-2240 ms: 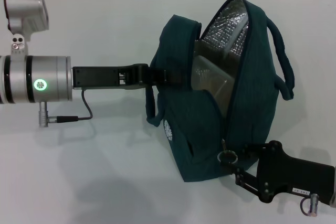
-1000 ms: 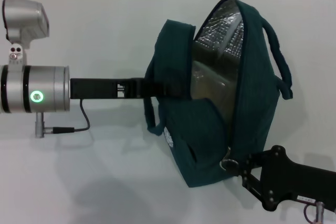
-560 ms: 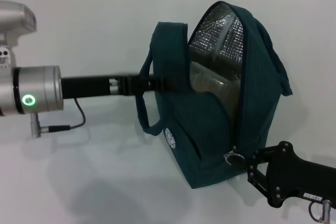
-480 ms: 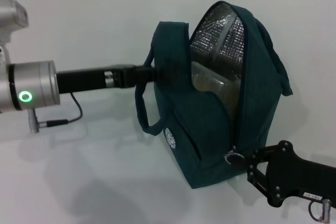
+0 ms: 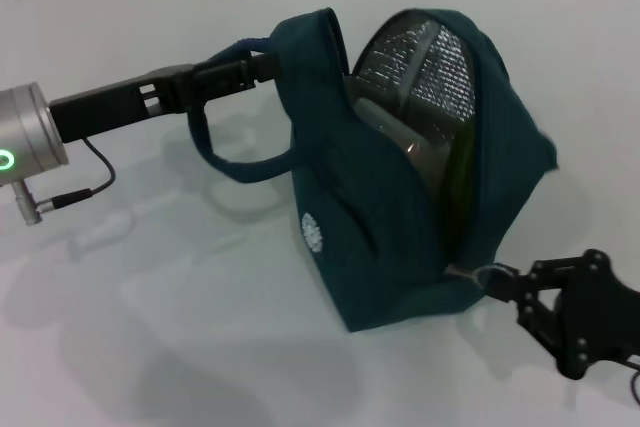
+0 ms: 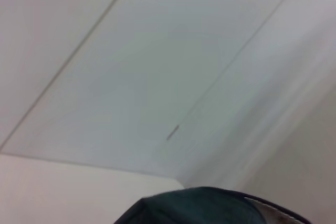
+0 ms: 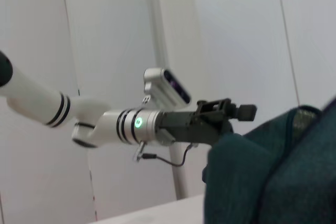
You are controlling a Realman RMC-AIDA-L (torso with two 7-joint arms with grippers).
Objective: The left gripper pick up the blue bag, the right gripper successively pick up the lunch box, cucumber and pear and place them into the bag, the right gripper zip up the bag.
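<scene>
Stage of closure, zip not yet drawn. White table (image 5: 130,347) beneath; blue bag (image 5: 390,207) tipped over on its base, mouth gaping, foil lining exposed. Left gripper (image 5: 252,65) at the bag's upper rim, opening at the fabric where one loop handle hangs, that side still aloft. Right gripper (image 5: 497,278) at the bag's low corner, opposite the upper rim, pinching what looks like the zip pull (image 5: 463,271). Lunch box (image 5: 400,137) inside the bag, leaning against the lining; dark green length beside it, probably the cucumber (image 5: 462,172); pear not visible, presumably deeper inside the bag. Risk from here, as a judgement: with the bag tilted and slack, a pull along the zip likely to drag the whole bag rather than run the slider, or to slip the pincer off the small ring; a gaping mouth and a leaning box likely to snag the teeth partway. Compared with half a second earlier: bag rolled from near upright to markedly tilted, upper rim raised, second handle gone from sight, ring end of the bag lifted.
</scene>
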